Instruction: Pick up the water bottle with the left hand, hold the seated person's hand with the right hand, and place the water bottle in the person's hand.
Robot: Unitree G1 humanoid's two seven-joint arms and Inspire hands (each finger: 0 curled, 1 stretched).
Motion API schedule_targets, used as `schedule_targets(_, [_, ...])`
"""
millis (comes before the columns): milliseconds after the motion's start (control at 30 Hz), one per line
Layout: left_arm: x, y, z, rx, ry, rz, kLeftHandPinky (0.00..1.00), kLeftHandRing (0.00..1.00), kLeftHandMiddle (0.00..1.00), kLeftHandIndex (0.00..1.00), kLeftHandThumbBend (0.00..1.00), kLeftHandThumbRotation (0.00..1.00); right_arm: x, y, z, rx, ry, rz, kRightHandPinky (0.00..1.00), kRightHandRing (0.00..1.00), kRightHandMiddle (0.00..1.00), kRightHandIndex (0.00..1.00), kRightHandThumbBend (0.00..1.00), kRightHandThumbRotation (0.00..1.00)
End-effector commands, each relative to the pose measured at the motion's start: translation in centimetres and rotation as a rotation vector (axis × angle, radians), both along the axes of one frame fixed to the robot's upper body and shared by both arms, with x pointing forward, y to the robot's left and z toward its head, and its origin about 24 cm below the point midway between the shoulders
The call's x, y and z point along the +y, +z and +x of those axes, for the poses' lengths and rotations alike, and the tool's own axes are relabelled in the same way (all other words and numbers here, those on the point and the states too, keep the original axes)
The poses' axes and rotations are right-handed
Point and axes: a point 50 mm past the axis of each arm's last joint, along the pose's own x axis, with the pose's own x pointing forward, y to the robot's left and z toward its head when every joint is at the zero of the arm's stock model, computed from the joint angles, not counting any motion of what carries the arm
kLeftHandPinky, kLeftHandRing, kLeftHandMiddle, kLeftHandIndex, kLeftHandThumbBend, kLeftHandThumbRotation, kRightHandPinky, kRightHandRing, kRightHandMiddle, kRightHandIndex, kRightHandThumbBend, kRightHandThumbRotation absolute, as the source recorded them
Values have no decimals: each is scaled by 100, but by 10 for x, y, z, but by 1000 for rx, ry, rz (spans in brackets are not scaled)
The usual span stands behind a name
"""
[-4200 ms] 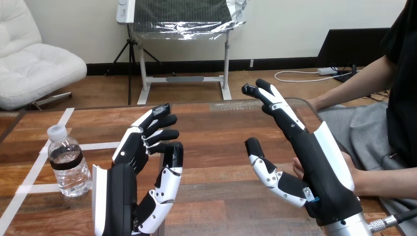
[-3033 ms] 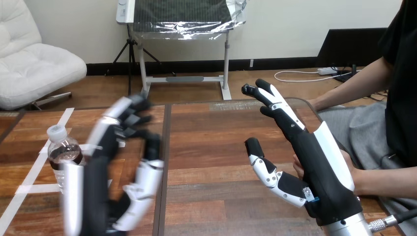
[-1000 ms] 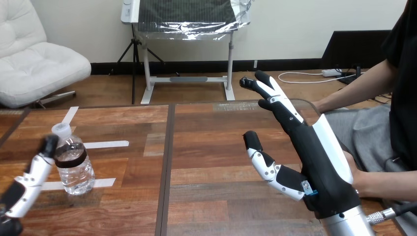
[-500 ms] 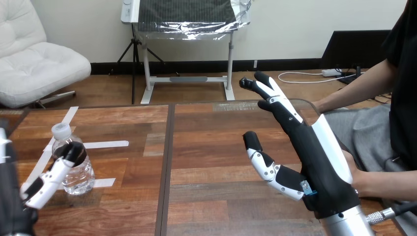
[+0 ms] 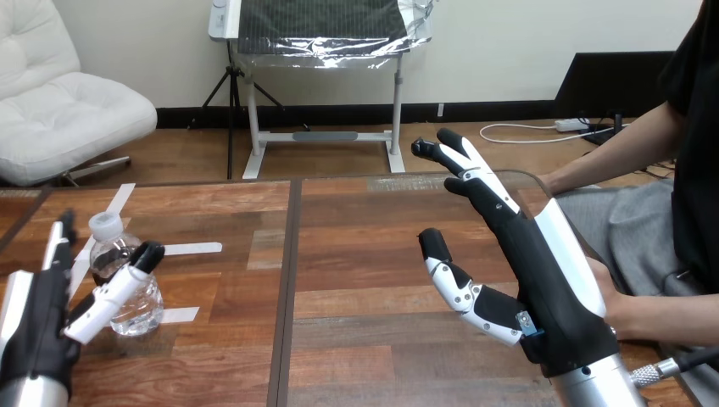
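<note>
Water bottle (image 5: 141, 310) stands on the table (image 5: 356, 237), far left.

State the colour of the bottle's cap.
White. The cap tops the clear bottle; the head view shows it best.

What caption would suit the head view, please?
Left robot hand open at bottle; right robot hand open beside person's hand.

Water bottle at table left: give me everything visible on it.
Small clear plastic water bottle, white screw cap, dark band round its upper body, standing upright on white tape strips at the wooden table's left side. The left hand brackets it: thumb across its front, straight fingers past its left side. Contact cannot be confirmed.
</note>
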Motion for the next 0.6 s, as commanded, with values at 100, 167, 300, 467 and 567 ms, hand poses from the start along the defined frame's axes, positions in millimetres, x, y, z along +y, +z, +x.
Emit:
schedule_targets(100, [10, 19, 25, -39, -32, 20, 100, 100, 100, 100, 100, 63, 1, 14, 8, -65, 12, 10, 88, 95, 99, 88, 14, 0])
schedule_targets(167, [10, 19, 27, -37, -36, 19, 100, 100, 100, 100, 100, 62, 1, 14, 8, -65, 12, 10, 88, 95, 99, 87, 14, 0])
schedule_targets(300, [11, 19, 31, -32, -36, 16, 100, 100, 100, 100, 100, 61, 1, 14, 8, -64, 11, 9, 89, 95, 99, 87, 15, 0])
schedule_targets(467, [12, 19, 37, -29, -27, 21, 100, 100, 100, 100, 100, 62, 1, 14, 8, -59, 9, 7, 90, 96, 99, 86, 16, 0])
schedule_targets(567, [12, 19, 40, -29, -18, 21, 100, 100, 100, 100, 100, 62, 1, 14, 8, -58, 9, 7, 90, 96, 99, 86, 16, 0])
